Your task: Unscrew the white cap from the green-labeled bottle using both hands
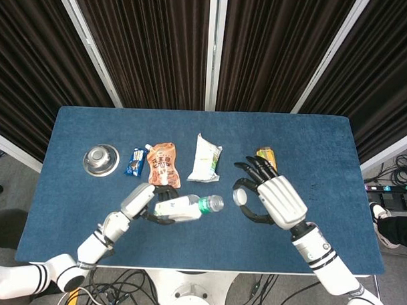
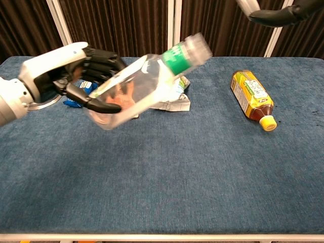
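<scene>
Two bottles: clear green-labeled bottle (image 1: 181,206), amber bottle (image 2: 251,94) with yellow cap. Three pouches/packets: orange spouted pouch (image 1: 164,162), white packet (image 1: 204,158), small blue packet (image 1: 135,161). One metal bowl (image 1: 100,158). Two hands: left hand (image 1: 140,202), right hand (image 1: 272,199).

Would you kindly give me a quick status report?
Left hand grips the bottle, tilted above the table. Right hand apart from it; cap held in its fingers. Nothing between them.
</scene>
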Robot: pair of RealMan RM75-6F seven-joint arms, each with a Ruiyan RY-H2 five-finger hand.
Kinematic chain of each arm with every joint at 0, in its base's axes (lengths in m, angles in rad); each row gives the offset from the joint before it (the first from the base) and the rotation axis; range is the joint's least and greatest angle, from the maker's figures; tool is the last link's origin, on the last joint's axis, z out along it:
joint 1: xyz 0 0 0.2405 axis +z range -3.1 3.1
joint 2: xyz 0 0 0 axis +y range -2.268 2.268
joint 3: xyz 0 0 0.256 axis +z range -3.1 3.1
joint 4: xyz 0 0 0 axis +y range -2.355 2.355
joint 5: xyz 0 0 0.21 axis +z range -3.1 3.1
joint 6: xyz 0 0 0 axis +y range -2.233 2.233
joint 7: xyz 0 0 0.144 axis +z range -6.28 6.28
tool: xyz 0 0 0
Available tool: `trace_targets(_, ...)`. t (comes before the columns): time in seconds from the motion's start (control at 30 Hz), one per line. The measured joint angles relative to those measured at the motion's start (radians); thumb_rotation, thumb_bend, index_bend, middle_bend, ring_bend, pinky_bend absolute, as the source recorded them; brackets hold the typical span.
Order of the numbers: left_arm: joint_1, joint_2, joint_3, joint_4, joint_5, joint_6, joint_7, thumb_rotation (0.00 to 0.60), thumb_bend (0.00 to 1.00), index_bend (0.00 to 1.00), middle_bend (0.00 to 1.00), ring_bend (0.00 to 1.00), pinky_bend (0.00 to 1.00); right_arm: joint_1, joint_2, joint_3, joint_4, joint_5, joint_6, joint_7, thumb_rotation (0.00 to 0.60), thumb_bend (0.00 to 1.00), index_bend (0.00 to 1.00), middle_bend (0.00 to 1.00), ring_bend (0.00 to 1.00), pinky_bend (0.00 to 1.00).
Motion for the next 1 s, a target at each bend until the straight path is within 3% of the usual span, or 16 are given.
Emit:
trace_targets(0.2,0.013,0.019,0.013,0.047,-0.009,-0.005,0.113,0.600,0.43,0.70,0.63,0.57,0.48,0.018,0.027,-0.009,0.053,0.132,-0.090,-0.008,0.600,0.29,0.49,0.12,0.00,0.00)
trace_targets(0.5,0.019,0.024,0.042,0.097,-0.077,-0.113,0.468,0.600,0.41,0.68,0.60,0.53,0.44,0.058,-0.048,-0.046,0.175,0.211,-0.161,-0.072,0.600,0.29,0.49,0.12,0.00,0.00)
trace_targets(0.6,0.021,0.001,0.044,0.111,-0.104,-0.135,0.550,0.600,0.35,0.59,0.53,0.43,0.40,0.067,-0.085,-0.063,0.207,0.225,-0.171,-0.107,0.600,0.29,0.49,0.12,0.00,0.00)
trace_targets(0.8,0.031,-0.018,0.040,0.097,-0.156,-0.154,0.669,0.600,0.24,0.31,0.31,0.23,0.31,0.080,-0.156,-0.093,0.274,0.245,-0.189,-0.142,0.600,0.29,0.49,0.11,0.00,0.00)
trace_targets(1.0,0.066,0.012,0.023,0.026,-0.182,-0.096,0.714,0.600,0.20,0.24,0.26,0.19,0.27,0.103,-0.232,-0.122,0.373,0.249,-0.226,-0.191,0.600,0.28,0.48,0.10,0.00,0.00)
